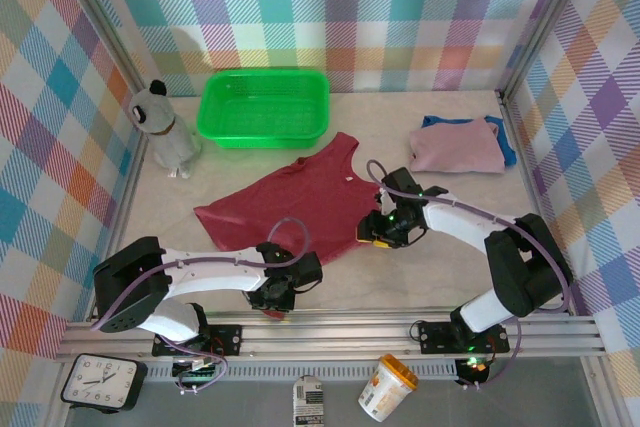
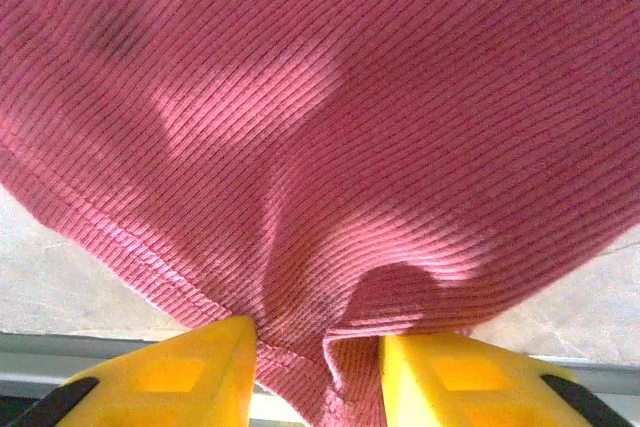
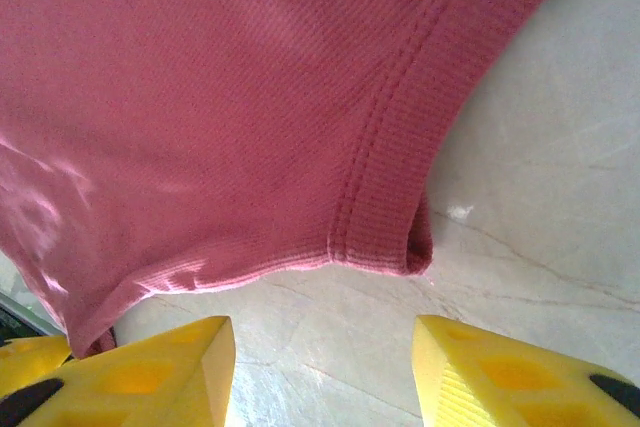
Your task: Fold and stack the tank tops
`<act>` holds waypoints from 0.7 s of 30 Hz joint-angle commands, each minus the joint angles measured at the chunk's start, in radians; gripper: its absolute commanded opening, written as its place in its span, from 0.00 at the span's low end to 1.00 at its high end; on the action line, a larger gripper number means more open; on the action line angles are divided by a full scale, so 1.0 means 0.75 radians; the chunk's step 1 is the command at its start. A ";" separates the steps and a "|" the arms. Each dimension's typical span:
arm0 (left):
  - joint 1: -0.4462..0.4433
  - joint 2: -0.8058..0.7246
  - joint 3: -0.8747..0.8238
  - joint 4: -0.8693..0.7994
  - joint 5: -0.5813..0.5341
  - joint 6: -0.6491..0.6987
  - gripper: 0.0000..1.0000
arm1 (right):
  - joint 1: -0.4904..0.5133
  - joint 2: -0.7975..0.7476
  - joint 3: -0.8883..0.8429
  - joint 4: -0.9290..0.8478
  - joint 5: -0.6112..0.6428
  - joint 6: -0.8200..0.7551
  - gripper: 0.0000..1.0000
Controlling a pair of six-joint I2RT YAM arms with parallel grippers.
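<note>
Dark red tank top (image 1: 290, 202) lies flat mid-counter (image 1: 450, 267). Its long axis runs diagonally, hem towards the near left, straps towards the far right by the green basket (image 1: 265, 107). Left claw (image 2: 318, 332) is at the near hem: cloth is puckered up between its half-closed fingers and touches both, but I cannot tell whether it is clamped. Right claw (image 3: 325, 332) is at the top's right edge, fingers wide with bare counter between them. The stitched corner lies just ahead of it and slightly right of centre, so this claw needs a short advance. Pink tank top (image 1: 455, 150) sits folded on the blue tank top (image 1: 508, 142) at the far right, covering most of it. From above, the left wrist body hides that claw's fingertips.
</note>
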 commanded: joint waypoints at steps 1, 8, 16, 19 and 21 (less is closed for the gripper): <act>-0.016 0.021 0.004 0.021 -0.022 0.021 0.31 | 0.015 0.018 -0.040 -0.043 -0.002 0.026 0.51; -0.017 0.027 0.092 -0.114 -0.059 0.063 0.02 | 0.020 0.093 0.026 0.041 -0.018 0.048 0.49; -0.018 0.013 0.194 -0.317 -0.105 0.082 0.00 | 0.023 0.171 0.082 0.090 -0.002 0.073 0.47; -0.020 0.055 0.253 -0.408 -0.125 0.129 0.00 | 0.023 0.200 0.107 0.081 0.009 0.067 0.46; -0.018 0.084 0.295 -0.486 -0.163 0.159 0.00 | 0.023 0.217 0.116 0.079 0.003 0.065 0.42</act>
